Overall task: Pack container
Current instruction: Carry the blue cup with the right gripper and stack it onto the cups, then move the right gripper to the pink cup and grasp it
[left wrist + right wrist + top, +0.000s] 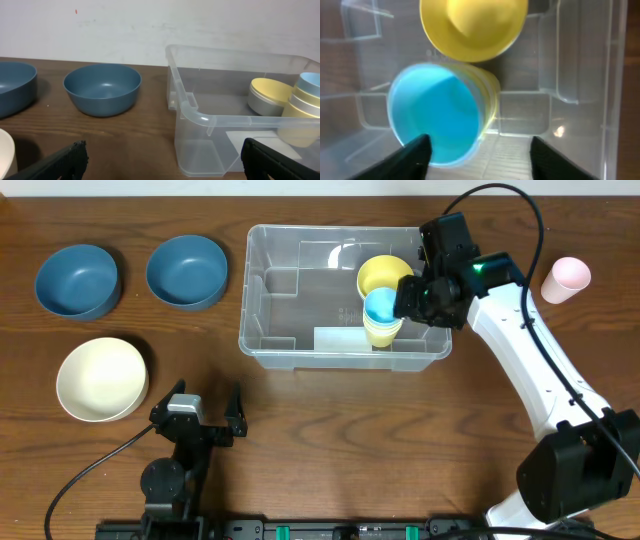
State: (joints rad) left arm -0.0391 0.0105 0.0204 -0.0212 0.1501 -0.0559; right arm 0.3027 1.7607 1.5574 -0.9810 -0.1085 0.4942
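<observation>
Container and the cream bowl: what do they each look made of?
Container: clear, glossy plastic, it seems. The table grain shows through its walls, and bright glints sit on the moulded steps. Cream bowl: opaque and matte, likely plastic or melamine, though ceramic cannot be ruled out. Its even surface shows no sharp highlights.

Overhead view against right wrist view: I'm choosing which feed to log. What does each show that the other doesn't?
Only overhead: two blue bowls, the cream bowl, the pink cup, and the left gripper, open. Only right wrist: the fingertips of the right gripper, spread apart. Both: the container, the blue cup and the yellow cup beside it.
</observation>
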